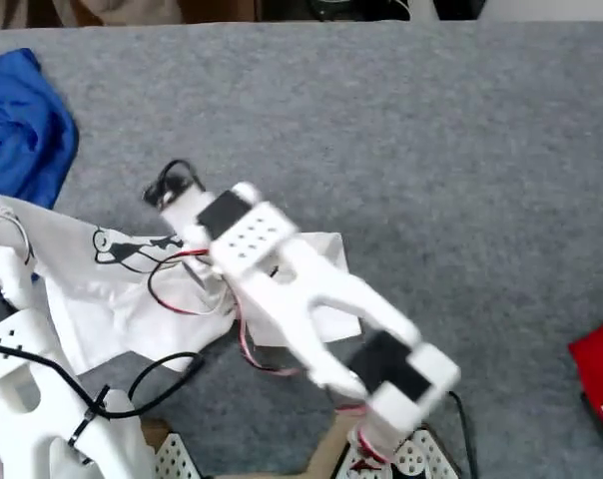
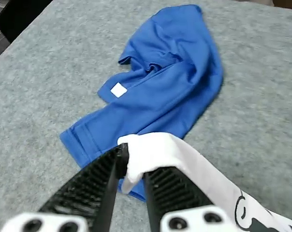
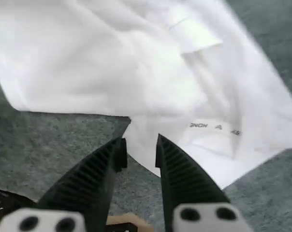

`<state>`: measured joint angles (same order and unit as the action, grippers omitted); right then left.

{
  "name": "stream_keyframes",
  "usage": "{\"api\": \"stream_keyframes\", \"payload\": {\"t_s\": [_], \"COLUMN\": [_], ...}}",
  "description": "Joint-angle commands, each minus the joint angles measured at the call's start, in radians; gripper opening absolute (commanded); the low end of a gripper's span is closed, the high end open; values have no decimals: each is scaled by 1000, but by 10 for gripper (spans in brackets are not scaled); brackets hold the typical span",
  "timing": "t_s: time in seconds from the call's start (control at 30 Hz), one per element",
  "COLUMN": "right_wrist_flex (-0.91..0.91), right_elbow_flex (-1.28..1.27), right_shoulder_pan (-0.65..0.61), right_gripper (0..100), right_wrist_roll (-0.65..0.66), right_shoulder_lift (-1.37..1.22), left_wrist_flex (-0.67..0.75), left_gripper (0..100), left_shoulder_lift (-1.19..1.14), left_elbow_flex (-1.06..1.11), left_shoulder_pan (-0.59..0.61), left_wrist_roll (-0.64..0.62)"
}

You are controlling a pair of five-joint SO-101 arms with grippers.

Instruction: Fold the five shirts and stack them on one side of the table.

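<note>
A white shirt (image 1: pixel 92 289) with a black drawing lies crumpled at the table's left, and its cloth (image 3: pixel 112 63) spreads below the right wrist camera. My left gripper (image 2: pixel 134 165) is shut on an edge of the white shirt (image 2: pixel 180 154), held up in front of the blue shirt (image 2: pixel 170 77). The blue shirt (image 1: pixel 22 120) lies bunched at the far left. My right gripper (image 3: pixel 138 147) hovers open over the white shirt's hem, with nothing between its fingers. The right arm (image 1: pixel 282 279) stretches across the white shirt from the front.
A red shirt (image 1: pixel 601 374) pokes in at the right edge. The grey felt table (image 1: pixel 431 150) is bare across the middle and the far right. Red and black cables (image 1: pixel 172 299) trail over the white shirt near the grippers' wrists.
</note>
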<state>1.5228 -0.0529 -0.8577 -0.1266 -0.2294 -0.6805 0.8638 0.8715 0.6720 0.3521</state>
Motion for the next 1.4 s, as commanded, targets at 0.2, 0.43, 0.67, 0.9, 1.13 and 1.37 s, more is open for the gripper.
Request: {"api": "stream_keyframes", "payload": {"t_s": [0.2, 0.43, 0.67, 0.9, 1.13, 1.37], "right_wrist_flex": [68, 68, 68, 61, 71, 265], "right_elbow_flex": [255, 381, 549, 797, 1112, 1336], "right_shoulder_pan": [-7, 127, 315, 343, 357, 340], "right_gripper": [73, 48, 40, 37, 37, 37], "right_wrist_roll": [2, 3, 61, 170, 241, 236], "right_shoulder_lift": [-311, -424, -456, -542, -714, -733], "left_wrist_flex": [52, 52, 52, 52, 52, 44], "left_gripper": [18, 18, 18, 18, 18, 18], "left_shoulder_lift": [12, 12, 12, 12, 12, 12], "left_elbow_flex": [61, 55, 54, 54, 61, 63], "left_shoulder_pan": [21, 28, 44, 38, 37, 38], "left_wrist_roll": [5, 5, 6, 6, 6, 6]}}
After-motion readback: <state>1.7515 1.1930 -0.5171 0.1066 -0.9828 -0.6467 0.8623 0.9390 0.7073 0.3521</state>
